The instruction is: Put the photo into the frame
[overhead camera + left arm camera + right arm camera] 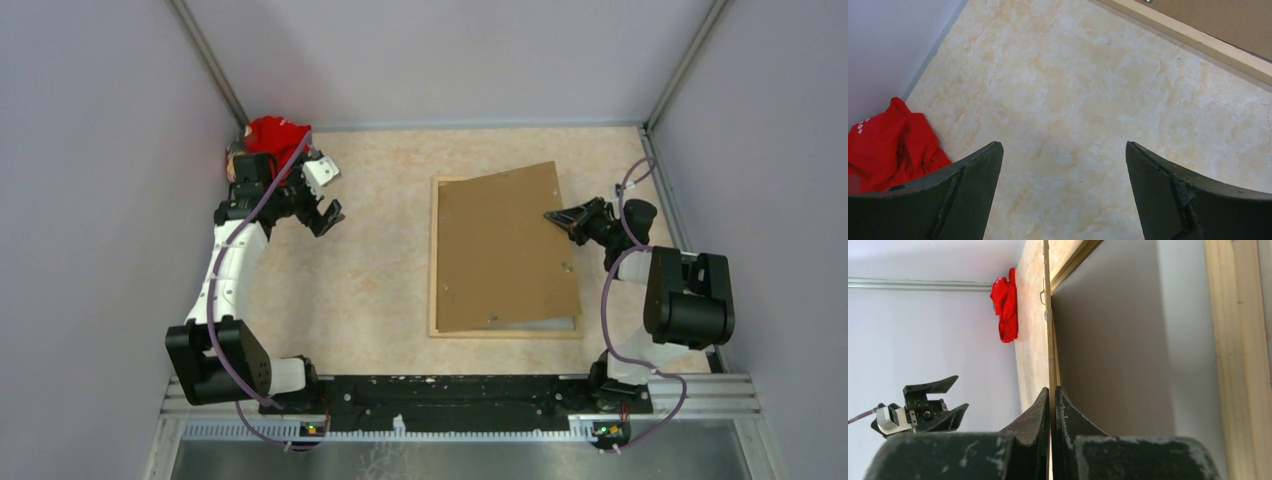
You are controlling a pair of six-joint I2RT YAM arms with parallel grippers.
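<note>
The light-wood frame (433, 260) (1198, 42) (1228, 340) lies flat right of the table's centre. Over it sits a brown backing board (505, 250) (1098, 340), skewed and raised along its right side. My right gripper (552, 217) (1053, 390) is shut on that right edge, which runs thin between the fingers. A pale surface (1183, 340) shows inside the frame under the board; I cannot tell whether it is the photo's back or the pane. The photo's printed side is hidden. My left gripper (325, 215) (1063, 145) hangs open and empty over bare table at the far left.
A crumpled red cloth (275, 135) (893, 145) (1007, 305) lies in the back left corner, just behind the left gripper. Grey walls close in the table on the left, back and right. Marbled tabletop (370, 260) separates the left arm from the frame.
</note>
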